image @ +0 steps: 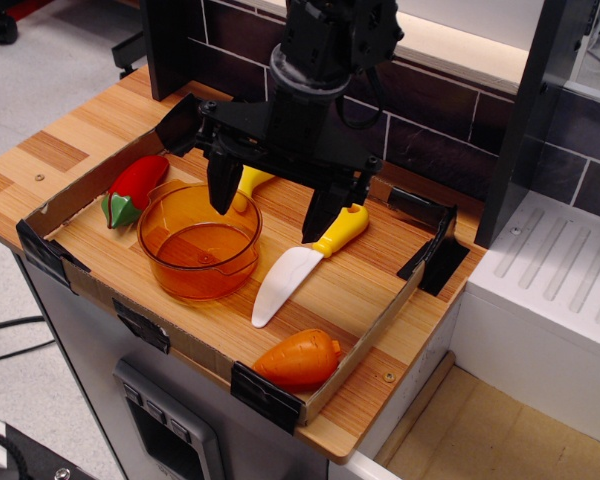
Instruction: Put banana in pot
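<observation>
In the single overhead-angled view, the black robot gripper (272,198) hangs with its two fingers spread apart, clamping nothing. The round transparent orange plastic pot (199,241) sits on the pale striped wooden desk (370,290), inside a low cardboard border. Just behind the pot's far rim, partly hidden by the gripper's finger, lies the small yellow plastic banana (249,184). Right of the pot lies a white-bladed toy knife with a yellow handle (308,260). Left of the pot rests a red toy pepper with a green stem (134,189). Right and forward of the pot, at the border's near corner, sits an orange toy carrot (298,359).
</observation>
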`<state>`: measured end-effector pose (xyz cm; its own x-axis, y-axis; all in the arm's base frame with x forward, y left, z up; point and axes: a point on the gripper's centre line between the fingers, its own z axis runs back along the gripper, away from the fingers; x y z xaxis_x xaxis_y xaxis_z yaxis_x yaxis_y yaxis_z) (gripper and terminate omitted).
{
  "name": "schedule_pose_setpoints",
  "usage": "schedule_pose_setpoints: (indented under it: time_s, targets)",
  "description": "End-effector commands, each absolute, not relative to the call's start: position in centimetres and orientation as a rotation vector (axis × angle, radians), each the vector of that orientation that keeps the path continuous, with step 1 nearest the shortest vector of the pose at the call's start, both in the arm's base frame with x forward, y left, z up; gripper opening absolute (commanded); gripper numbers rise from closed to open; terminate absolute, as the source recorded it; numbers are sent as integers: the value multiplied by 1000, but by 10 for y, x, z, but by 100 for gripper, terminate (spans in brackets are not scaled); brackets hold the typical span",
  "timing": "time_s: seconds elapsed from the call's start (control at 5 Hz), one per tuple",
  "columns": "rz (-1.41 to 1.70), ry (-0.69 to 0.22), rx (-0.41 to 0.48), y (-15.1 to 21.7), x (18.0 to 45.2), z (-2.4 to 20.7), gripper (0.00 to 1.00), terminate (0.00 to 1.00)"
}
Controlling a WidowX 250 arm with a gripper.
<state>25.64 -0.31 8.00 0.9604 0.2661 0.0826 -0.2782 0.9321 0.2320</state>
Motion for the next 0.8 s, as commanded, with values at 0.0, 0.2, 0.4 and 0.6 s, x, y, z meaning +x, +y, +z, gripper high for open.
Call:
schedule_pose_setpoints:
  time_s: [0.0, 0.2, 0.4, 0.6]
  targets:
    - [279, -50, 245, -3, 256, 80, 100, 0]
    - [162, -60, 182, 10, 265, 99, 100, 0]
    - [83, -90, 140, 27, 272, 118, 100, 0]
    - [-17, -39, 114, 41, 288, 117, 100, 0]
